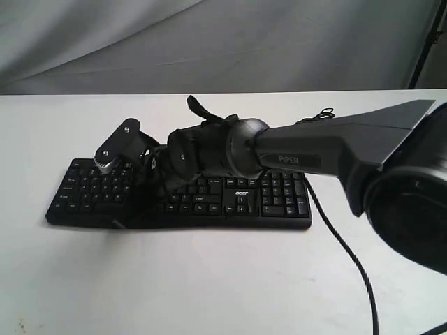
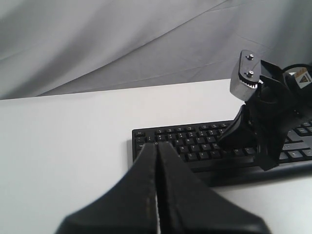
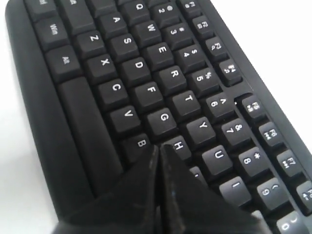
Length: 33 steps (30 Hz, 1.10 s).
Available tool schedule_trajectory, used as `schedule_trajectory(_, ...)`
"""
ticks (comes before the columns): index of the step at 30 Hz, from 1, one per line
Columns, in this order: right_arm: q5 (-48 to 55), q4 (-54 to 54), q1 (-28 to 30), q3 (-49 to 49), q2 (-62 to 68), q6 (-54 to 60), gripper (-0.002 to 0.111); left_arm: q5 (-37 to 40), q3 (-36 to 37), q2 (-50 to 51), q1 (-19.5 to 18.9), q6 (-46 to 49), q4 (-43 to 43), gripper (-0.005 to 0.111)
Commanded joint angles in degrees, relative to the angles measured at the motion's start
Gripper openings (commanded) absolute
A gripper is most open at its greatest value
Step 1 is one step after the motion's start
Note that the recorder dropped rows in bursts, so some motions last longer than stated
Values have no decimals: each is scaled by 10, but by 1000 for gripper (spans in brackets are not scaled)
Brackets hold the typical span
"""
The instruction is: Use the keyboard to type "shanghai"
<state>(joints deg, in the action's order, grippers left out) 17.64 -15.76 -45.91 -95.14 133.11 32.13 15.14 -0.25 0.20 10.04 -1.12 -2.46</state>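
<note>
The black keyboard (image 1: 237, 199) lies flat on the white table, number pad to the right. My right arm reaches across it from the right. Its gripper (image 1: 143, 185) is shut and points down over the letter keys. In the right wrist view the closed tips (image 3: 160, 146) sit at the edge of the H key (image 3: 179, 145), beside the B key (image 3: 141, 143); whether they touch I cannot tell. My left gripper (image 2: 157, 144) is shut and empty, off the keyboard's (image 2: 195, 146) left end, out of the exterior view. The right gripper (image 2: 229, 136) also shows in the left wrist view.
The keyboard's thin black cable (image 1: 349, 251) lies bundled behind the keyboard; my right arm's cable runs down on the right. Grey cloth (image 1: 209, 42) hangs behind the table. A black stand leg (image 1: 426, 42) is at the far right corner.
</note>
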Motion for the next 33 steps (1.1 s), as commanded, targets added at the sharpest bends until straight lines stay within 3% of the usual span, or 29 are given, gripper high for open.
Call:
schedule_trajectory(1, -5, -3, -2, 1, 13, 6, 0, -3, 2, -2, 2, -2, 0, 0)
schedule_trajectory(10, -4, 2, -2, -4, -4, 6, 0, -3, 2, -2, 2, -2, 0, 0)
schedule_trajectory(20, 45, -3, -3, -100, 34, 6, 0, -3, 2, -2, 2, -2, 0, 0)
schedule_trajectory(33, 18, -7, -8, -100, 46, 9, 0, -3, 2, -2, 2, -2, 0, 0)
